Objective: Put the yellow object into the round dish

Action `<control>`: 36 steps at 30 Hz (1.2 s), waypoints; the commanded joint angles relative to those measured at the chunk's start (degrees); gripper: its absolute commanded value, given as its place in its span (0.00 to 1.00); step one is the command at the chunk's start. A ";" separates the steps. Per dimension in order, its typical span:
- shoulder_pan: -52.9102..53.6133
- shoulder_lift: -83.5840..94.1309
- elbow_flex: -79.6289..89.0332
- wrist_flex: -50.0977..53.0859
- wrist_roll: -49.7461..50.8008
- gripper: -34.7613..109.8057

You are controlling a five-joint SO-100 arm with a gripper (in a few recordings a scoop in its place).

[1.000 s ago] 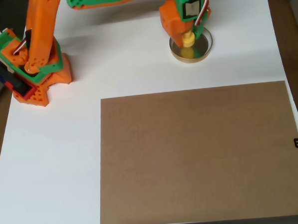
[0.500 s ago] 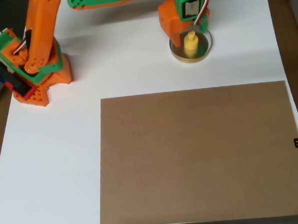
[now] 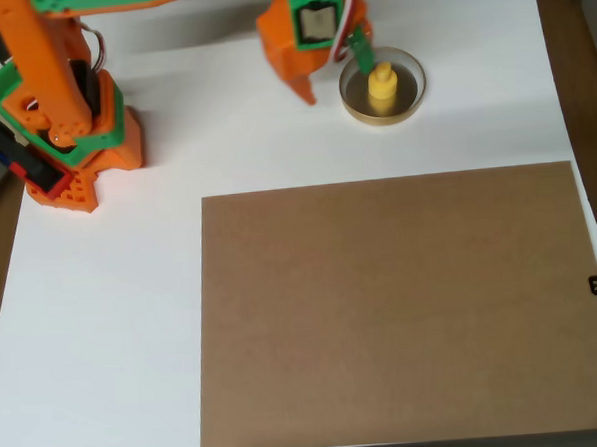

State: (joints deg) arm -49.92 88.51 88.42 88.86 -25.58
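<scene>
In the overhead view the fingers [image 3: 333, 74] stand spread apart and hold nothing, one orange tip pointing down-left of the round dish [image 3: 384, 116], one green tip at the dish's left rim. The yellow object [image 3: 381, 87] stands upright inside the dish, knob up, free of the fingers. The dish rests on the white worktop [image 3: 224, 137], above a brown board [image 3: 398, 308]. The orange arm base [image 3: 63, 126] sits at the left.

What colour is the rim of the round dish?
The rim of the round dish is tan-gold; it shows best in the overhead view.
</scene>
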 commanded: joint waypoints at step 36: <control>57.66 45.18 34.10 -22.06 7.56 0.40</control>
State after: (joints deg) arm 6.24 130.61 121.55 68.20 -18.02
